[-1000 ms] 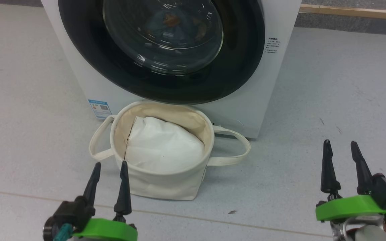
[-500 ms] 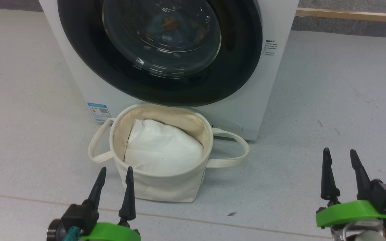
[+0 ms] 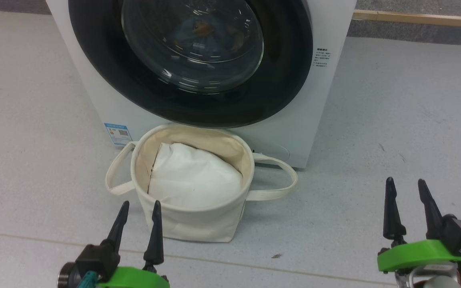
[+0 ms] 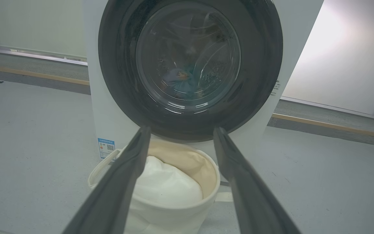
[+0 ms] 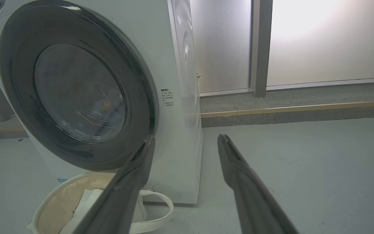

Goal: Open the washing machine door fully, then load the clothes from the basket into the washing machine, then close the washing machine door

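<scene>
The basket (image 3: 198, 224) sits before the washing machine (image 3: 326, 100); clothes (image 4: 182, 83) inside the machine.

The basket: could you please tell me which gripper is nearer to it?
Left. The left gripper is just in front of the basket, at its near wall; the right gripper is far off to its right, beyond the loop handle.
</scene>
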Controlling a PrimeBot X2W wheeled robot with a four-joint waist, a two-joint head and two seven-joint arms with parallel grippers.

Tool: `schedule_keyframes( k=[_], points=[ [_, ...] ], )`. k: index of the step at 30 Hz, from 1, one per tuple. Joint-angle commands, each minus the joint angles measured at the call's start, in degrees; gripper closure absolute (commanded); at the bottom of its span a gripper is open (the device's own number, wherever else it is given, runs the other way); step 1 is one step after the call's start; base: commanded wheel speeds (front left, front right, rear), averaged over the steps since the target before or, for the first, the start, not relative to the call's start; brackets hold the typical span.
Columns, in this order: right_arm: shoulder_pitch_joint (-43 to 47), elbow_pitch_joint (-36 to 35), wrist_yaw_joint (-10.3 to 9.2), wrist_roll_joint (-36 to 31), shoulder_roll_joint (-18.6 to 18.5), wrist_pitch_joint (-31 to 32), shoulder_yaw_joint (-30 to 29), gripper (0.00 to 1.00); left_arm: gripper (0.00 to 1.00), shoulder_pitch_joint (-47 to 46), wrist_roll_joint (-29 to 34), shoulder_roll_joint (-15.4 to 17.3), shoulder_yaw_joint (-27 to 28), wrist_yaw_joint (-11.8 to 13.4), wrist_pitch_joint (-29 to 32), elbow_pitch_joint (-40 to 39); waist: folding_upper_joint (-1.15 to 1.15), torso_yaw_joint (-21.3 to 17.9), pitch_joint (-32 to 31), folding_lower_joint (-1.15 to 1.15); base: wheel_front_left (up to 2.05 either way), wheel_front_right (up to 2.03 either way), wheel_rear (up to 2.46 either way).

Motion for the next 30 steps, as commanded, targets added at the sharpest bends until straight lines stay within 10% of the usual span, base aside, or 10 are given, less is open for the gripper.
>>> schedule_keyframes(
  k=[1, 30],
  points=[
    [-1.29, -1.52, -0.01, -0.59, -0.25, -0.23, 1.17, 0.00, 0.00, -1.61, 0.25, 0.62, 1.30, -0.12, -0.27, -1.57, 0.00, 0.03, -0.01, 0.00, 0.00, 0.00, 0.00],
    [-1.50, -1.07, -0.01, -1.94, -0.25, -0.23, 1.02, 0.00, 0.00, -1.59, 0.26, 0.62, 1.66, -0.84, -0.27, -1.07, 0.00, -0.09, -0.06, 0.00, 0.00, 0.00, 0.00]
  ],
)
